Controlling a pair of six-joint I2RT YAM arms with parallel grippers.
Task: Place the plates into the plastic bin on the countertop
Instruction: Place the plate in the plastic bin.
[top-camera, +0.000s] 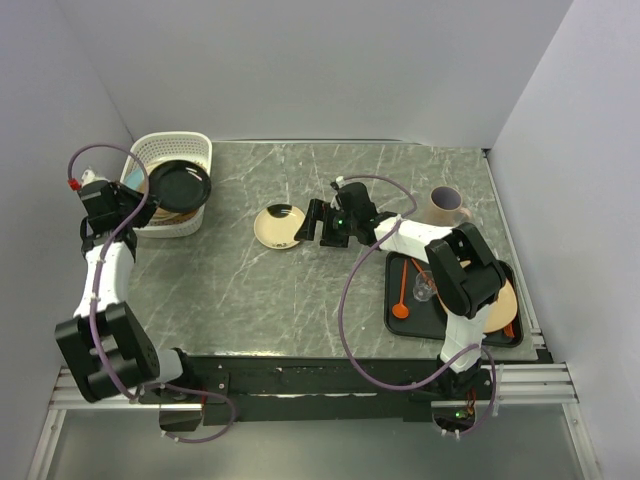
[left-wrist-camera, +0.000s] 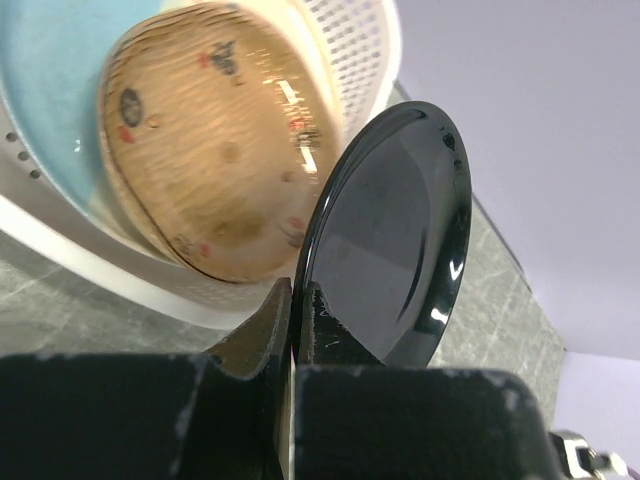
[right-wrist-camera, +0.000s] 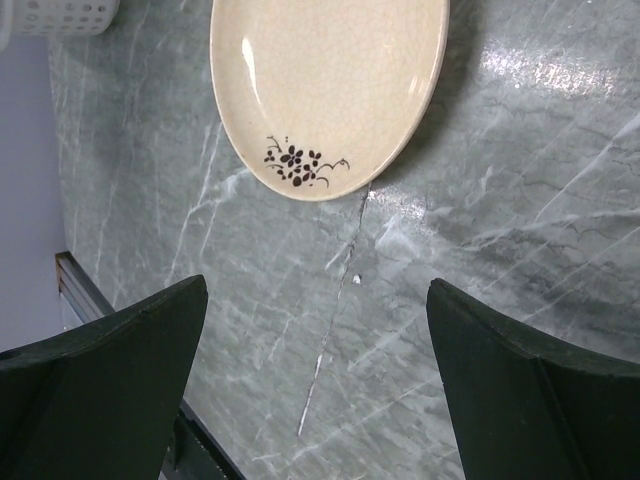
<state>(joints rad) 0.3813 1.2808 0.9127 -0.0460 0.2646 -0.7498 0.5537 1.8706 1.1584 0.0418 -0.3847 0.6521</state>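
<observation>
Plates sit in three spots. At the far left, the dark plate (top-camera: 180, 184) hangs tilted over the white bin (top-camera: 176, 139), one edge pinched between the pressed-together fingers of the left gripper (left-wrist-camera: 295, 300). Inside the bin lie a tan plate (left-wrist-camera: 215, 140) and, under it, a blue plate (left-wrist-camera: 50, 80). Near the middle of the countertop (top-camera: 260, 300) a cream plate (top-camera: 277, 227) with a dark sprig lies flat. The right gripper (top-camera: 308, 220) is just beside it, jaws spread wide and holding nothing. On the right, a black tray (top-camera: 392, 300) carries an orange spoon (top-camera: 402, 295) and an orange-brown plate (top-camera: 505, 300). A mug (top-camera: 443, 205) stands behind it.
</observation>
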